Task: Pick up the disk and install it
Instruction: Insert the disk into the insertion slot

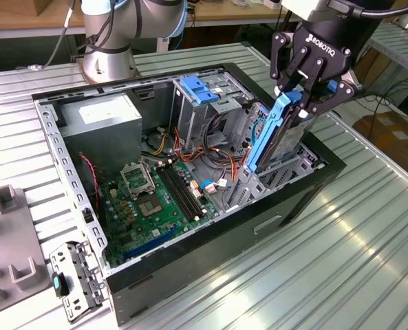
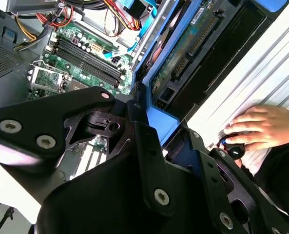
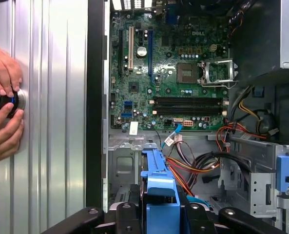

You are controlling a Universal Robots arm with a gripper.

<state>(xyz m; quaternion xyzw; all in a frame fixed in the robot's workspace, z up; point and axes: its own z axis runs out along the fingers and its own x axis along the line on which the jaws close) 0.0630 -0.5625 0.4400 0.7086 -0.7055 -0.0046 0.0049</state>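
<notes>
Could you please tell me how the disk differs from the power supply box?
The disk stands on edge, tilted, clamped in the gripper; the power supply box sits flat in a corner of the case. The disk is slim with a blue rail; the box is bulkier, grey, with a white sticker. Both are rectangular.

The blue-railed disk (image 1: 272, 137) stands on edge, tilted, lower end inside the case (image 1: 190, 258).

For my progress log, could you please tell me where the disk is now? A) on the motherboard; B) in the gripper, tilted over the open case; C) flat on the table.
B: in the exterior view the gripper is shut on the disk, tilted over the open case.
</notes>
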